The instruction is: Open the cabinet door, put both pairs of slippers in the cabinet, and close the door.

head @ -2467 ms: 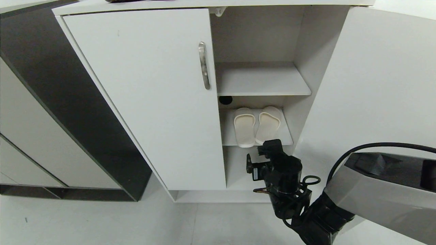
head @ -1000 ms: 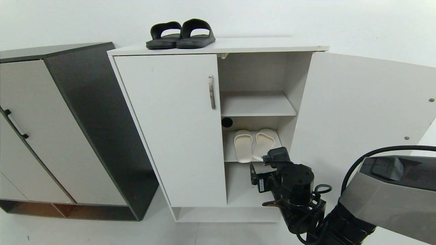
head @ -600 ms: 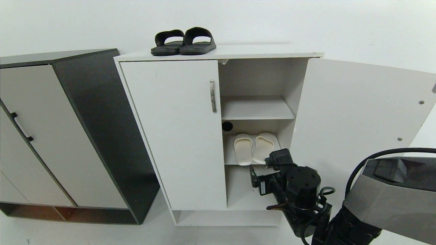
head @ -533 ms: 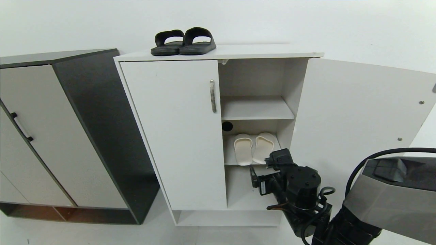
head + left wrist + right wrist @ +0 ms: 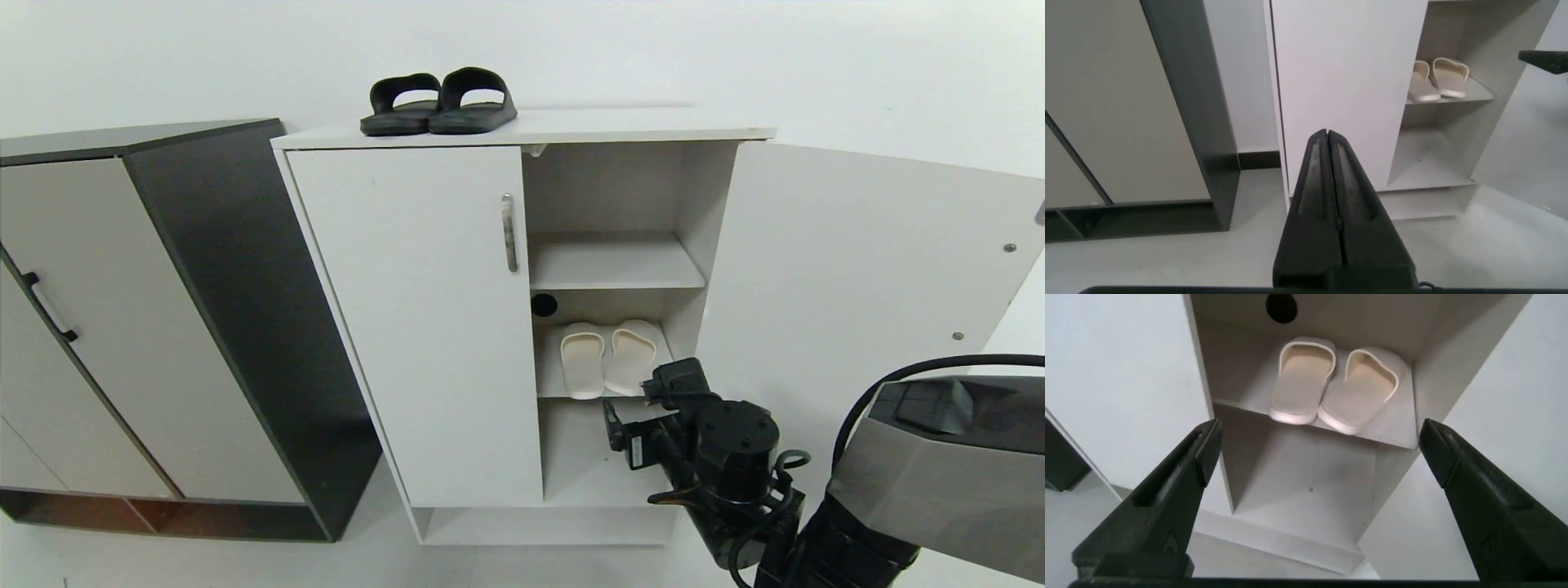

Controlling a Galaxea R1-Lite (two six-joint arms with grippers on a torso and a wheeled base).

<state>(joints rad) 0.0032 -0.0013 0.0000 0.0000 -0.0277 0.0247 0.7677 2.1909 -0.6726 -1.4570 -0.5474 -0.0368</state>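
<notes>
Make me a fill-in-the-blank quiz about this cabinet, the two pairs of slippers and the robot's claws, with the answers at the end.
1. The black slippers sit on ___ of the white cabinet.
2. The cream slippers lie on the ___ shelf inside it.
3. The cabinet's right door stands ___.
4. The right claw is open, while the left claw is ___.

Missing words: top; middle; open; shut.
</notes>
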